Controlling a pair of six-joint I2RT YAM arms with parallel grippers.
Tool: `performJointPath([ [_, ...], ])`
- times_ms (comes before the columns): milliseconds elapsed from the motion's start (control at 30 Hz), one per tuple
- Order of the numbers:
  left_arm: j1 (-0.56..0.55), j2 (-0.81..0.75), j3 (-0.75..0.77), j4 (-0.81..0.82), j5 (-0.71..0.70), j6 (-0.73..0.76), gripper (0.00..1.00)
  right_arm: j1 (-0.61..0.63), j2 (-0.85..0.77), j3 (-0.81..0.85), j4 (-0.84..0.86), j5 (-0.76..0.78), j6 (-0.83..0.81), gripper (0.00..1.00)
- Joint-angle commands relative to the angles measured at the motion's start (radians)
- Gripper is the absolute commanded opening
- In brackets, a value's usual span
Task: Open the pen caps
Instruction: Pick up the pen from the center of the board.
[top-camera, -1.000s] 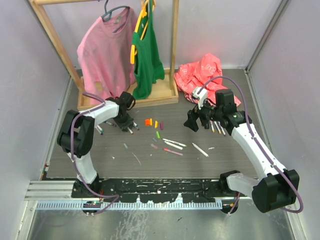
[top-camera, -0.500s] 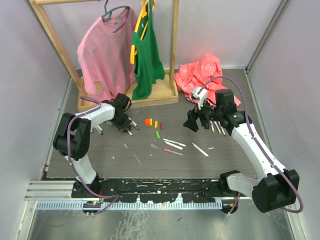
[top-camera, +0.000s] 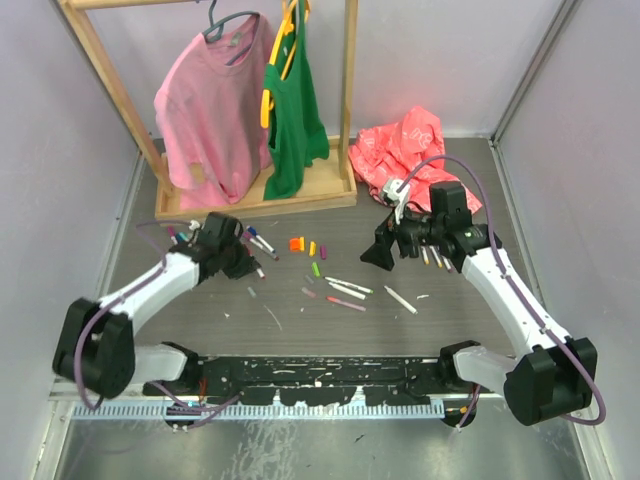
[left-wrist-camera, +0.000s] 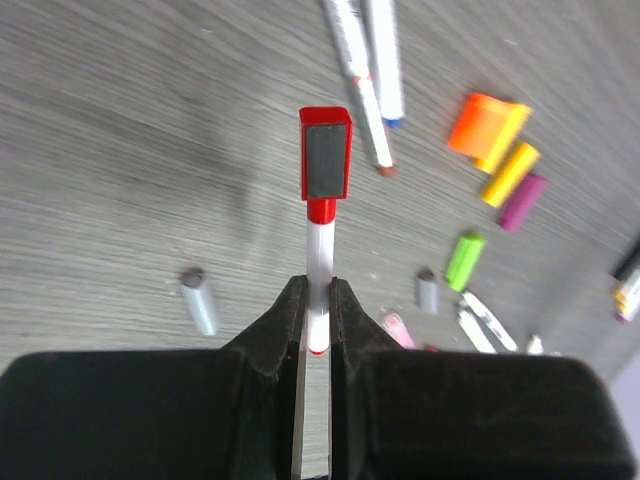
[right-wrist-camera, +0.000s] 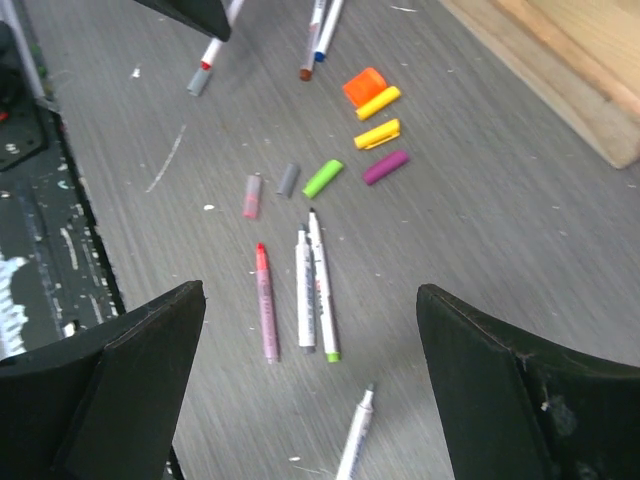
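My left gripper (left-wrist-camera: 318, 290) is shut on a thin white pen (left-wrist-camera: 318, 255), which points away from it with its red cap (left-wrist-camera: 325, 150) on. In the top view this gripper (top-camera: 246, 264) sits left of centre. Loose pen caps lie beyond it: orange (left-wrist-camera: 480, 122), yellow (left-wrist-camera: 510, 172), purple (left-wrist-camera: 522, 200), green (left-wrist-camera: 463, 260) and grey (left-wrist-camera: 200, 302). My right gripper (right-wrist-camera: 310, 292) hangs open above several uncapped pens (right-wrist-camera: 305, 290), holding nothing. The top view shows it (top-camera: 385, 250) right of the caps (top-camera: 296, 243).
A wooden clothes rack (top-camera: 255, 203) with a pink shirt (top-camera: 210, 110) and a green top (top-camera: 295, 110) stands at the back. A red bag (top-camera: 405, 145) lies at the back right. More pens lie at the far left (top-camera: 180, 236) and under the right arm (top-camera: 432, 256).
The left gripper has shut on the red-capped pen and drawn it toward the near side. Its arm has swung down and to the left. The right arm has barely moved.
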Motion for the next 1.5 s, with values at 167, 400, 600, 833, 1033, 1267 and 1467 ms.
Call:
performJointPath([
  [167, -0.122, -0.486, -0.375, 0.823, 0.145, 0.090, 0.00, -0.003, -0.036, -0.137, 0.198, -0.260, 0.127, 0.92],
  [400, -0.321, -0.606, -0.474, 1.186, 0.040, 0.223, 0.00, 0.025, 0.009, -0.140, 0.234, -0.338, 0.183, 0.91],
  [600, -0.486, -0.488, -0.414, 1.328, -0.014, 0.333, 0.00, 0.044, -0.005, -0.185, 0.362, -0.379, 0.280, 0.91],
  [833, -0.608, -0.324, -0.320, 1.431, -0.094, 0.444, 0.00, 0.087, 0.000, -0.206, 0.413, -0.387, 0.319, 0.90],
  [1033, -0.629, -0.213, -0.289, 1.514, -0.096, 0.429, 0.00, 0.114, -0.007, -0.206, 0.420, -0.418, 0.321, 0.88],
  [1267, -0.665, -0.147, -0.255, 1.541, -0.092, 0.425, 0.00, 0.124, -0.019, -0.207, 0.440, -0.410, 0.339, 0.82],
  [1467, -0.682, -0.115, -0.251, 1.567, -0.090, 0.414, 0.00, 0.124, -0.022, -0.194, 0.440, -0.363, 0.348, 0.71],
])
